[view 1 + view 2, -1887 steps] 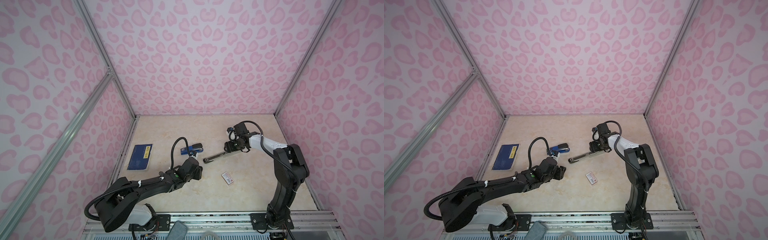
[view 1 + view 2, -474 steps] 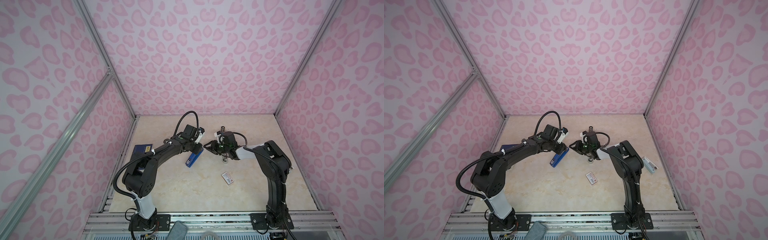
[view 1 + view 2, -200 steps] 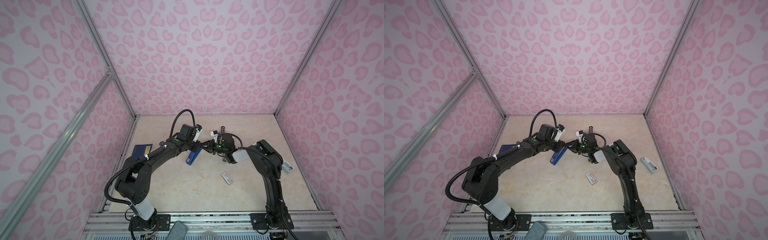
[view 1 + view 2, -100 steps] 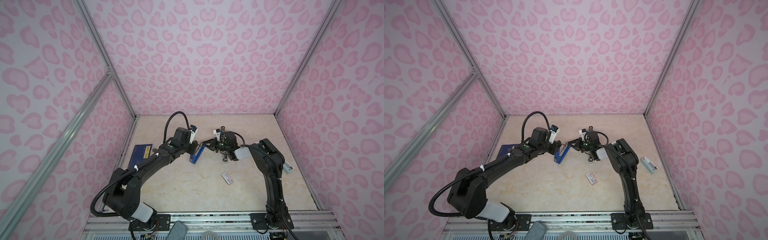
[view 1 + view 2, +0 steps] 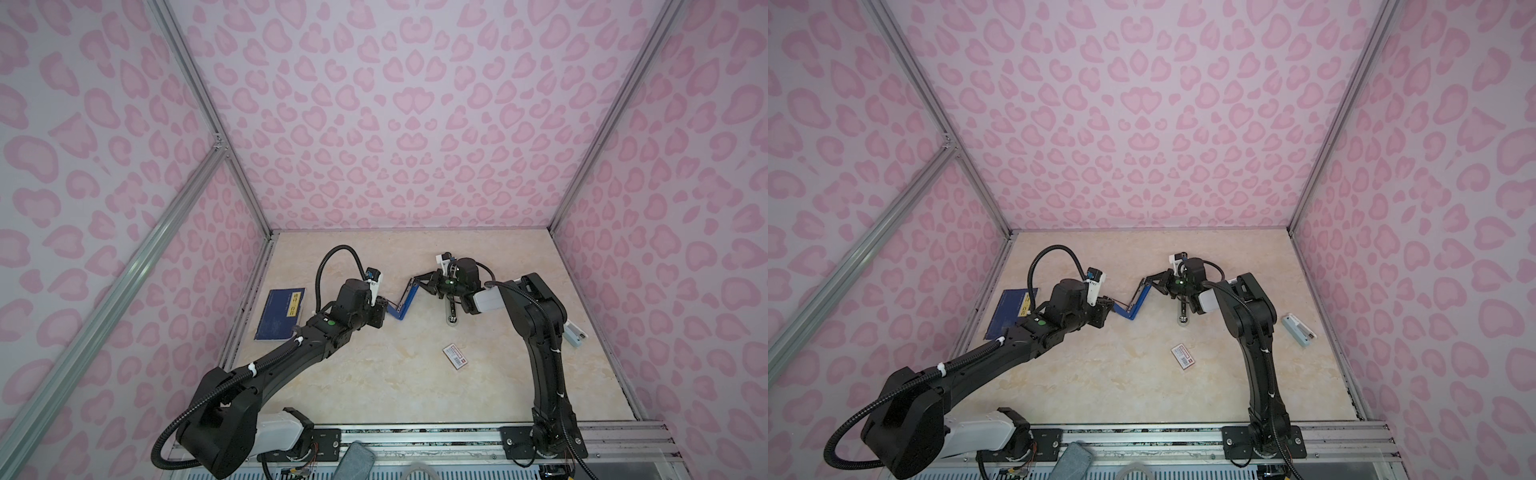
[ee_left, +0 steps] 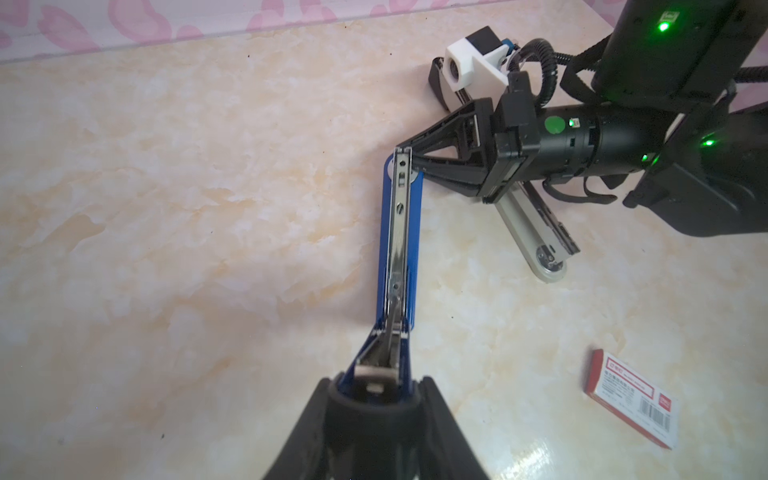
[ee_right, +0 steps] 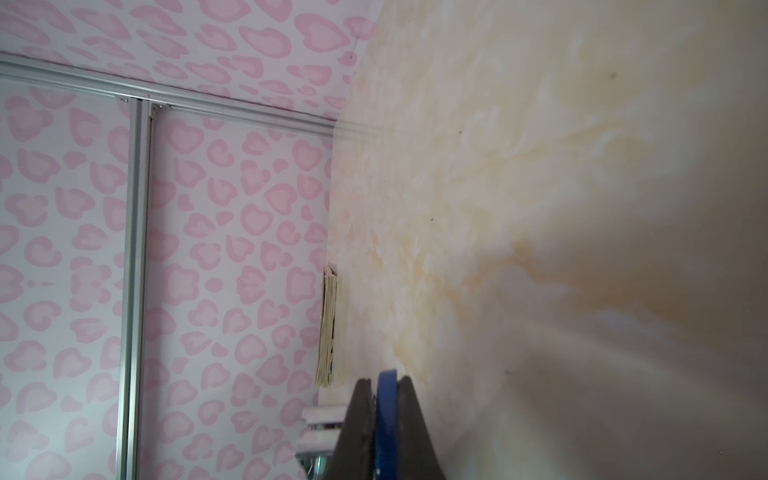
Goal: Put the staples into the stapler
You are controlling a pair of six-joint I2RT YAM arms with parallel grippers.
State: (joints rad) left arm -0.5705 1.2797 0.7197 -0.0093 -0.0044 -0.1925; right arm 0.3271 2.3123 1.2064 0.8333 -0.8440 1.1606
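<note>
Lower and more stretched out than half a second ago, the left arm has drawn its end of the stapler a little back toward its own base, so the blue top now slants between the two grippers. Nearest the bases, on the base side of the right gripper and well apart from it, the small white box with the red label lies flat on the table; it looks like the emptied sleeve. The staples, too small to make out singly, sit in their pale tray out past the right arm's elbow. They are well apart from both grippers, so none has reached the stapler yet. A separate grey stapler runs out from under the right gripper toward the bases. Farther on, the left gripper is clenched around one end of the blue top, its fingers flanking the sides, and the metal rail along the inner face looks back at the left wrist camera. Off that gripper's outer side lies the dark blue booklet, which plays no part. At the far end of the top, the right gripper pinches the tip edge-on, fingers tight on either side of the blue. Holding both ends probably keeps the stapler spread open and steady, but it leaves no gripper free to fetch a strip, so one must let go.
</note>
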